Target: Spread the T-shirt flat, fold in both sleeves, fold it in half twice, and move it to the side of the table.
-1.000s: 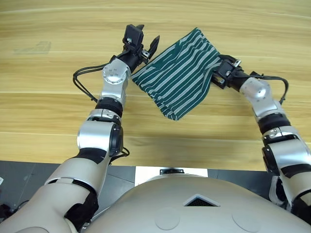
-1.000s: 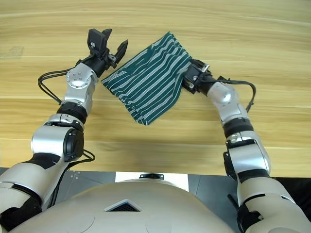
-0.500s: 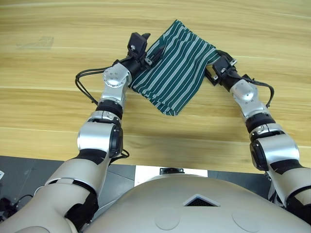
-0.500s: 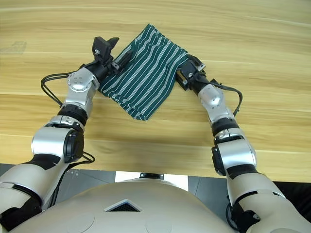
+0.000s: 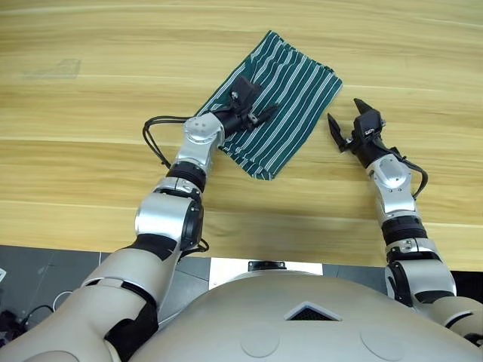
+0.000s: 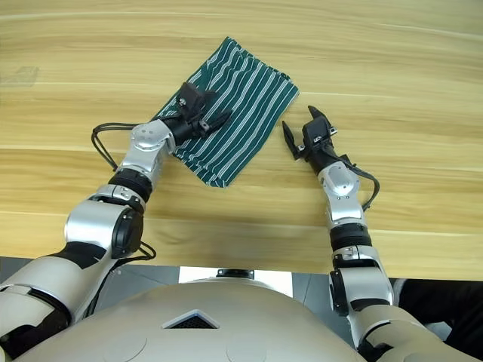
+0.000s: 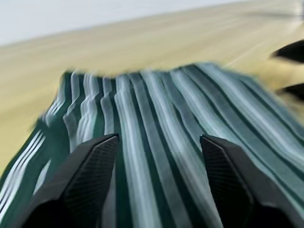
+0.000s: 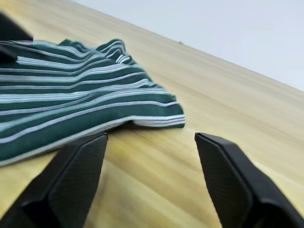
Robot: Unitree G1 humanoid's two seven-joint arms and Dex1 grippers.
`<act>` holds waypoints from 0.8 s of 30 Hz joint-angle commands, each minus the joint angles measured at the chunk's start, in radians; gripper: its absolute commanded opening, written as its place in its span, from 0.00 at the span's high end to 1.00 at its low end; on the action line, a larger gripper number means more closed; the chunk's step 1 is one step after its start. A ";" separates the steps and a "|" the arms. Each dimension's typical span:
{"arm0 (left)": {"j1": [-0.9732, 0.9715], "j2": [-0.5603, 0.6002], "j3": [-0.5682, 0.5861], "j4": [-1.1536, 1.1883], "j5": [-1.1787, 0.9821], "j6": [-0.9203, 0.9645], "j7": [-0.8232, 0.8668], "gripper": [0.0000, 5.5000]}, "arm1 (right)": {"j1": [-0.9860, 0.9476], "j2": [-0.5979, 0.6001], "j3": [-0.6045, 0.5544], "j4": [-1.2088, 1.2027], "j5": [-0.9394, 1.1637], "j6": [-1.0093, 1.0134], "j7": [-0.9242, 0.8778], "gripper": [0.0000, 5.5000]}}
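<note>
The left gripper (image 5: 266, 115) is low over the folded T-shirt (image 5: 298, 83), with its two fingers spread wide apart and nothing between them; whether the tips touch the cloth I cannot tell. The right gripper (image 5: 343, 111) is wide open too and holds nothing, and it stands above bare wood just beside the right edge of the shirt, apart from the cloth. The T-shirt, green with thin white stripes, lies as a folded packet turned at an angle on the wooden table (image 5: 90, 173), in front of the robot.
</note>
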 commanded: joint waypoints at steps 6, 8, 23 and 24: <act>0.103 -0.036 0.057 0.011 -0.033 0.131 0.115 0.42 | 0.056 -0.003 -0.068 -0.134 0.051 0.080 -0.008 0.38; 0.172 -0.078 0.060 -0.016 -0.052 0.160 0.107 0.42 | 0.054 -0.002 -0.078 -0.148 0.047 0.096 -0.018 0.38; 1.119 -0.088 -0.130 -1.335 -0.260 0.863 0.184 0.42 | 0.011 0.010 -0.075 -0.175 0.017 0.167 -0.050 0.38; 1.171 -0.070 -0.138 -1.392 -0.264 0.882 0.185 0.42 | 0.006 0.012 -0.070 -0.176 0.016 0.171 -0.047 0.38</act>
